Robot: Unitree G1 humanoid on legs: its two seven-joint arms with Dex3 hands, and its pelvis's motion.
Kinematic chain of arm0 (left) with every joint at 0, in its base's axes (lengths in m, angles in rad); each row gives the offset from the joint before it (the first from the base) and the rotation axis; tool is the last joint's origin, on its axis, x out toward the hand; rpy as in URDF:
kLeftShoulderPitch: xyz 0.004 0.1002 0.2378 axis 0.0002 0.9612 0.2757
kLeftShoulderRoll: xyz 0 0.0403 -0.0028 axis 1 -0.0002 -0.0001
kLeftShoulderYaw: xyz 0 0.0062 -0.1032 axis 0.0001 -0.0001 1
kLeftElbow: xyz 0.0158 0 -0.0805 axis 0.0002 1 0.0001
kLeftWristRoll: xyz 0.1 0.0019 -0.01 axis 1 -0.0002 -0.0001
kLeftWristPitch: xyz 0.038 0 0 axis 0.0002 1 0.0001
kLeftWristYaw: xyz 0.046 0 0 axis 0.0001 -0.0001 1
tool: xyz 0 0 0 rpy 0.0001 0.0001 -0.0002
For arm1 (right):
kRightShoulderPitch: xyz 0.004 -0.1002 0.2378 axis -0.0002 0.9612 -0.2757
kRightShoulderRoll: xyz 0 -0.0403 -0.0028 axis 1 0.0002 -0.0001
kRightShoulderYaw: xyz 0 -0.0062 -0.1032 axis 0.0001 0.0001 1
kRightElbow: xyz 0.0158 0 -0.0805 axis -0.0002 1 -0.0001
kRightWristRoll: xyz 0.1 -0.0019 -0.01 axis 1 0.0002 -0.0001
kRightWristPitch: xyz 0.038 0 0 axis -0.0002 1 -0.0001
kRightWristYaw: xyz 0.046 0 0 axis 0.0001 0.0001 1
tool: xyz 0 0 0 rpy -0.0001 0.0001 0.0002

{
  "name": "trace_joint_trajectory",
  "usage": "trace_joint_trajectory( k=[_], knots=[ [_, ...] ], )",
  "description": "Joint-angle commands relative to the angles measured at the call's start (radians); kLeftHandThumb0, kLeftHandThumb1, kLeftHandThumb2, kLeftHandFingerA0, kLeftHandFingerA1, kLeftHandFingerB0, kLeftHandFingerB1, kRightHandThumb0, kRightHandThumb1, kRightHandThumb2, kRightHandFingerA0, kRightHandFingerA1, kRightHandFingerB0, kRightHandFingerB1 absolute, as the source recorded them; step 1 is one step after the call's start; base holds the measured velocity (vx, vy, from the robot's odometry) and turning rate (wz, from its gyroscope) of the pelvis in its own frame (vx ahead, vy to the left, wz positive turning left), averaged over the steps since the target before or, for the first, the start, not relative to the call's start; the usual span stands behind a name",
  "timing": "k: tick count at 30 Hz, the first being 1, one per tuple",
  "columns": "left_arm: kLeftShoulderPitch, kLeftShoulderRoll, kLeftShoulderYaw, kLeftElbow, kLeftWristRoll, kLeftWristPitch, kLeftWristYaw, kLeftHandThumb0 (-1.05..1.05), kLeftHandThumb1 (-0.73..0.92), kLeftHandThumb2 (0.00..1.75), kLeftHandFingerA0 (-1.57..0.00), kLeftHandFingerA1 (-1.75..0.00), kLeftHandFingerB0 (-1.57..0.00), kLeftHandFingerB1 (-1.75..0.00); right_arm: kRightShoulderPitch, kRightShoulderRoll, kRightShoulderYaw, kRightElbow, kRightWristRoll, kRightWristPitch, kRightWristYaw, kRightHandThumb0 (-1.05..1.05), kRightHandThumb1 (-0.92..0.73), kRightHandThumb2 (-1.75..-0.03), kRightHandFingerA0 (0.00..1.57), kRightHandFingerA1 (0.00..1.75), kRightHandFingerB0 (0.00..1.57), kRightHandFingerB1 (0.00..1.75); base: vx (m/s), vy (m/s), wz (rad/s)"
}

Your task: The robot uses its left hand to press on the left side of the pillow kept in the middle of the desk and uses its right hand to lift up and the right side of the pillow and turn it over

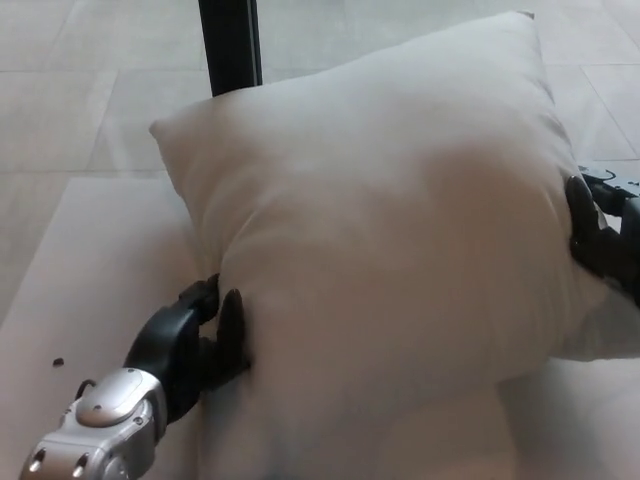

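Head view, single frame. Item one: large plump off-white square fabric pillow point(400, 270), filling most of the picture from centre out to 3 o'clock and down to 6 o'clock. It lies on the pale white tabletop point(100, 290), one corner pointing to 10 o'clock, another reaching the top edge at about 1 o'clock. Its surface is softly creased, with a deep fold running down its left side.

Item two: left hand point(195, 340), black, on a silver-grey wrist casing point(100, 435), entering from 7 o'clock. Its thick fingers point(232, 320) are set against the pillow's left edge, sinking into the fold; they touch the fabric and are spread against it, not wrapped around anything.

Item three: right hand point(598, 240), black, at 3 o'clock, only partly in frame. It lies against the pillow's right edge, touching the fabric. Whether it has closed on the pillow or merely rests beside it cannot be told, since most of it is cut off by the picture edge.

Item four: dark upright post point(230, 45) at 11 o'clock, standing behind the pillow on the far side of the tabletop.

Item five: light grey tiled floor point(90, 90), visible beyond the tabletop across the top of the picture, from 9 o'clock round to 2 o'clock.

Item six: tiny dark speck point(58, 362) on the tabletop at 8 o'clock, well apart from the pillow.
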Motion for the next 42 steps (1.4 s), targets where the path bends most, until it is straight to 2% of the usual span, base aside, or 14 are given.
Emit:
trace_joint_trajectory(
  k=[1,6,11,13,15,17,19,28,29,30,36,38,39,42],
  knots=[
    [0.053,-0.112,0.038,0.009,-0.03,0.081,0.069,-1.03,0.71,1.12,0.0,-0.23,0.0,0.0,-0.026,0.034,0.058,-0.051,0.016,0.054,0.085,-0.98,-0.92,-0.69,0.21,0.4,0.17,0.3,0.0,0.0,0.0],
    [0.039,-0.201,0.041,0.058,0.006,0.055,0.113,-1.04,0.91,0.7,0.0,-0.33,0.0,0.0,-0.043,0.078,0.108,-0.114,0.019,0.061,0.096,-0.98,-0.71,-1.15,0.16,0.52,0.07,0.41,0.0,0.0,0.0],
    [0.052,-0.239,-0.01,0.091,0.037,-0.018,0.103,-1.05,0.77,1.19,0.0,-0.25,0.0,-0.24,-0.051,0.154,0.177,-0.18,0.045,0.063,0.139,-0.96,-0.91,-0.68,0.34,0.51,0.2,0.32,0.0,0.0,0.0],
    [0.053,-0.241,-0.02,0.106,0.05,-0.043,0.102,-1.04,0.91,0.68,0.0,-0.23,0.0,0.0,-0.053,0.157,0.194,-0.189,0.042,0.063,0.153,-0.97,-0.92,-0.68,0.33,0.51,0.19,0.33,0.0,0.0,0.0],
    [0.054,-0.27,-0.017,0.146,0.066,-0.091,0.133,-1.05,0.67,0.95,0.0,-0.09,0.0,0.0,-0.047,0.166,0.234,-0.193,0.033,0.041,0.176,-0.99,-0.74,-1.14,0.25,0.56,0.08,0.42,0.0,0.0,0.0],
    [0.06,-0.27,-0.018,0.164,0.069,-0.112,0.127,-1.05,0.85,0.65,0.0,-0.13,0.0,0.0,-0.037,0.183,0.248,-0.191,0.033,0.041,0.172,-0.95,-0.89,-0.68,0.29,0.49,0.19,0.32,0.0,0.0,0.0],
    [0.063,-0.275,-0.018,0.172,0.07,-0.12,0.129,-1.05,0.7,1.14,0.0,-0.2,0.0,-0.23,-0.026,0.19,0.266,-0.189,0.024,0.03,0.174,-0.96,-0.74,-1.13,0.31,0.6,0.17,0.46,0.0,0.0,0.0],
    [0.082,-0.313,-0.09,0.204,0.122,-0.207,0.148,-0.66,0.75,1.1,-0.2,-0.67,0.0,-0.34,0.103,0.316,0.303,-0.219,0.012,0.024,0.099,-0.96,-0.85,-0.66,0.34,0.56,0.25,0.38,0.0,0.0,0.0],
    [0.089,-0.317,-0.12,0.219,0.134,-0.218,0.138,-0.89,0.92,0.69,-0.12,-0.69,-0.05,-0.44,0.116,0.323,0.328,-0.214,-0.001,0.028,0.101,-0.94,-0.84,-0.66,0.34,0.52,0.26,0.35,0.0,0.0,0.0],
    [0.097,-0.325,-0.182,0.253,0.17,-0.245,0.127,-1.05,0.79,1.16,-0.06,-0.33,0.0,-0.09,0.141,0.336,0.374,-0.204,-0.019,0.04,0.1,-0.95,-0.82,-0.65,0.39,0.59,0.25,0.37,0.0,0.0,0.0],
    [0.083,-0.307,-0.369,0.311,0.345,-0.3,0.188,-0.96,0.77,1.04,-0.19,-0.51,0.0,0.0,0.197,0.373,0.487,-0.152,-0.067,-0.029,0.104,-0.94,-0.8,-0.64,0.36,0.57,0.28,0.37,0.0,0.0,0.0],
    [0.107,-0.404,-0.298,0.338,0.239,-0.3,0.191,-1.05,0.75,1.1,-0.04,-0.35,0.0,-0.1,0.203,0.366,0.561,-0.122,-0.104,-0.079,0.14,-1.05,-0.67,-1.09,0.46,0.7,0.18,0.48,0.0,0.0,0.0],
    [0.109,-0.422,-0.291,0.347,0.232,-0.305,0.199,-0.87,0.8,0.77,-0.05,-0.45,0.0,0.0,0.202,0.369,0.574,-0.112,-0.111,-0.076,0.14,-0.99,-0.62,-1.04,0.81,1.23,0.19,0.5,0.0,0.0,0.0],
    [0.102,-0.452,-0.275,0.403,0.202,-0.366,0.154,-1.0,0.67,1.08,0.0,-0.27,0.0,-0.18,0.195,0.358,0.637,-0.094,-0.167,-0.077,0.133,-0.95,-0.81,-0.65,0.73,1.06,0.2,0.45,0.0,0.0,0.0]
  ],
)
